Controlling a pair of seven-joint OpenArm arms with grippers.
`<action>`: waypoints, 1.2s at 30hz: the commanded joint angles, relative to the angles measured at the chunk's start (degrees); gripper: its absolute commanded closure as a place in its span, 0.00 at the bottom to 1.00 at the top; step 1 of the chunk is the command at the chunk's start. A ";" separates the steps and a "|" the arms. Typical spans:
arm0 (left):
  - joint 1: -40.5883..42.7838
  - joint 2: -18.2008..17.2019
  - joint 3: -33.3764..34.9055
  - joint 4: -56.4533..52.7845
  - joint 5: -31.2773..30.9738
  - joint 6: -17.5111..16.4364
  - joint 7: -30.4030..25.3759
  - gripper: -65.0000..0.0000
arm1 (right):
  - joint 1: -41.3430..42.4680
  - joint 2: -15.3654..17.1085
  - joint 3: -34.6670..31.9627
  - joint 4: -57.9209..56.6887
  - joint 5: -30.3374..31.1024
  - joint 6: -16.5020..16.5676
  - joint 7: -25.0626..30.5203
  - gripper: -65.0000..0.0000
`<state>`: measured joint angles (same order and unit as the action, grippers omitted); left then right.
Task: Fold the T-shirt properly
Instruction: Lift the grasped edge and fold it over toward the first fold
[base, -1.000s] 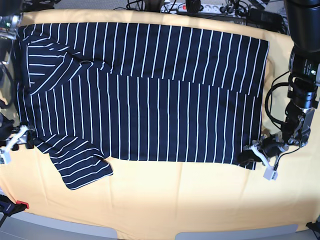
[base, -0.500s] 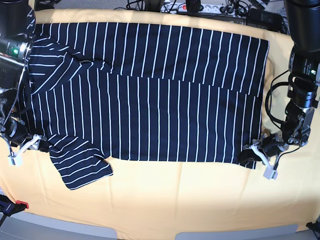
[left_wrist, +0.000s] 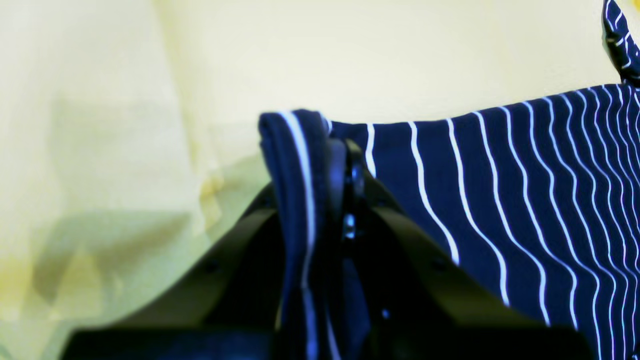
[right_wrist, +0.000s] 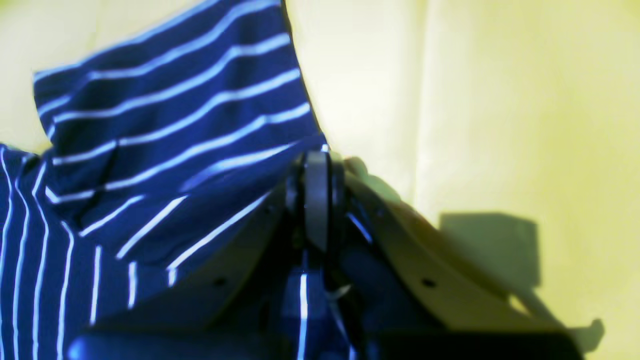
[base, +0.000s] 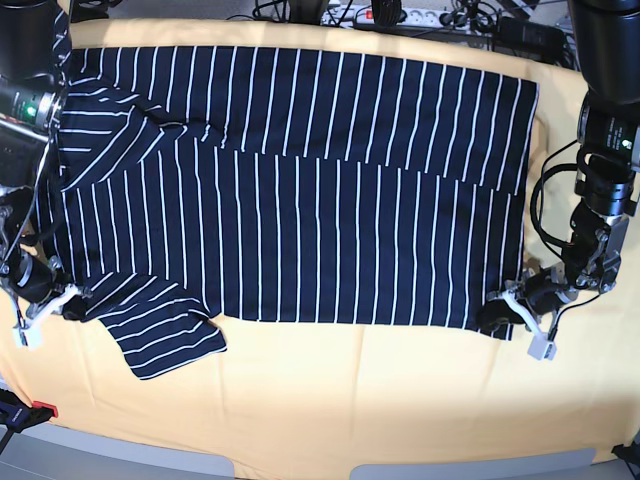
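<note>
The dark navy T-shirt with thin white stripes lies on the yellow table cover with its far side folded over toward the front, neck end at the left. One sleeve sticks out toward the front left. My left gripper is shut on the shirt's front right hem corner. In the left wrist view the gripper pinches a fold of the striped cloth. My right gripper is shut on the shirt's edge at the front left, beside the sleeve. In the right wrist view the gripper closes on the cloth.
Cables and a power strip lie along the back edge. A small red-tipped object sits at the front left corner. Bare yellow cover runs along the front, in front of the shirt.
My right gripper has moved in from the left table edge onto the shirt's edge by the sleeve and closed on it. My left gripper has stayed on the hem corner.
</note>
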<state>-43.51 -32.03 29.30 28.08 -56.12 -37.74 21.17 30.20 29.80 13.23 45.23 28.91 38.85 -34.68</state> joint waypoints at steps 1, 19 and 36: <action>-2.10 -0.98 -0.28 0.57 -1.22 0.24 -2.25 1.00 | 2.10 1.31 0.33 0.87 1.03 1.15 1.57 1.00; -4.15 0.76 -3.04 1.86 5.57 -2.26 -4.52 1.00 | 2.19 1.86 0.33 1.11 6.45 1.15 -3.72 1.00; -3.98 -0.96 -3.08 13.60 -18.43 -2.26 31.65 1.00 | 1.68 5.68 0.31 3.98 19.80 1.15 -19.58 1.00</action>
<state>-45.54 -31.92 26.87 40.86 -73.17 -39.51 53.71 30.04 33.93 13.23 48.01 47.46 39.09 -55.07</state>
